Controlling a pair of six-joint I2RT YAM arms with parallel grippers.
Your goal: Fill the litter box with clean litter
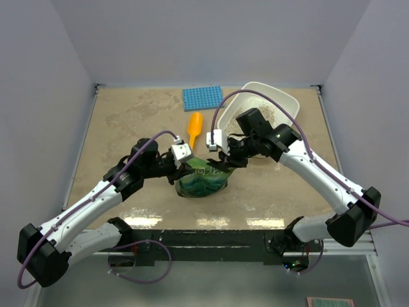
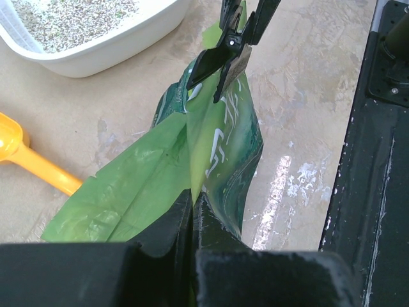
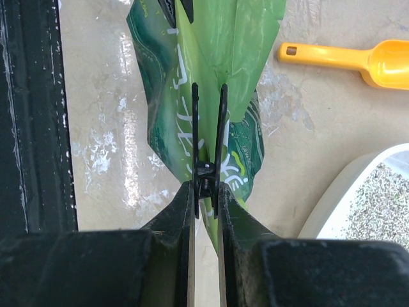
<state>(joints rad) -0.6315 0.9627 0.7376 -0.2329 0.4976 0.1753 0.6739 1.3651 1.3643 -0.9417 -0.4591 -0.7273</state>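
Now litter box (image 2: pixel 128 46) holds clean litter (image 2: pixel 70 19); left fingers (image 2: pixel 171 227) pinch bag (image 2: pixel 140 185), right fingers (image 3: pixel 176 225) clip (image 3: pixel 206 174).

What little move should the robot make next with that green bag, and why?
Probably the right gripper should pull the black clip off the green bag: it squeezes the clip on the bag's top, while the left gripper pinches the bag steady.

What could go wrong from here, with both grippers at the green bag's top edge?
1. The right gripper squeezes the black clip on the green bag; released suddenly, the clip might spring off or tear it.
2. The left gripper pinches only a thin fold, so the bag might slip and spill onto the table rather than into the litter box.
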